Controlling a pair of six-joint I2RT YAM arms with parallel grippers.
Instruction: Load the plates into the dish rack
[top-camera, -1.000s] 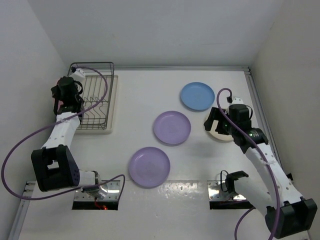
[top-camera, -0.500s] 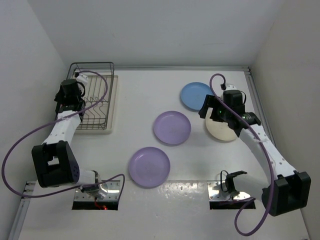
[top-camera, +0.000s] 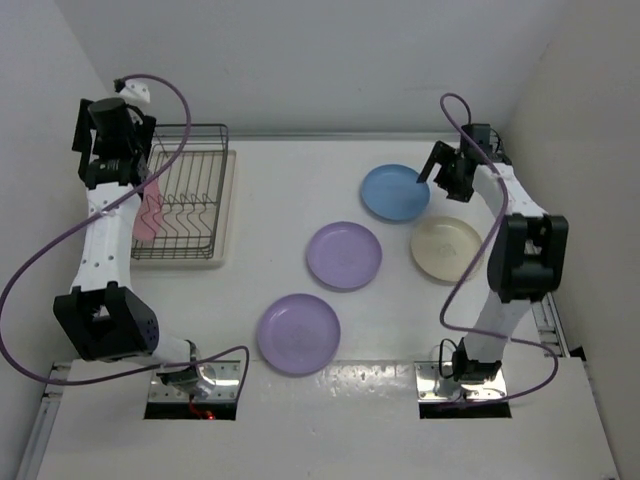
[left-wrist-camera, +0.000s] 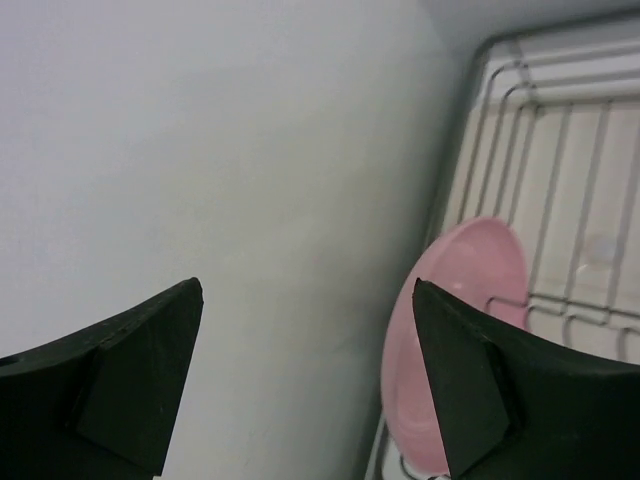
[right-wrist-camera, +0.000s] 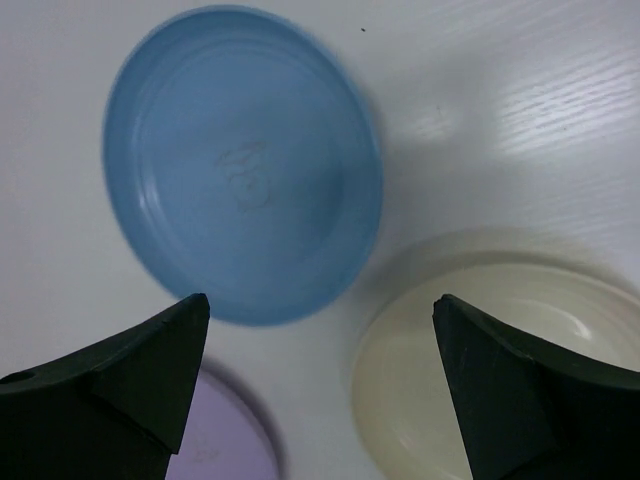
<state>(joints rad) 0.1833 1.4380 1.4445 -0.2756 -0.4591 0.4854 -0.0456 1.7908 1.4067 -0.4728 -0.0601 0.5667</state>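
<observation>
Four plates lie flat on the desk, well apart from the dish rack at its far left: a blue plate, a cream plate, an upper purple plate and a nearer purple plate. A fifth, the pink plate, stands on edge at the rack's left side; whether it sits between prongs cannot be told.

The plates appear thin, light and stiff, probably plastic, with smooth faces likely to slip. Lying flat, each offers only its raised rim, so a pinch across the rim edge seems the best hold.

The right tool hangs with fingers apart and nothing between them. It is above the narrow gap separating the blue and cream plates, with the blue plate's near rim closest.

The left tool, fingers apart and empty, is raised beside the wall, just above the pink plate.
</observation>
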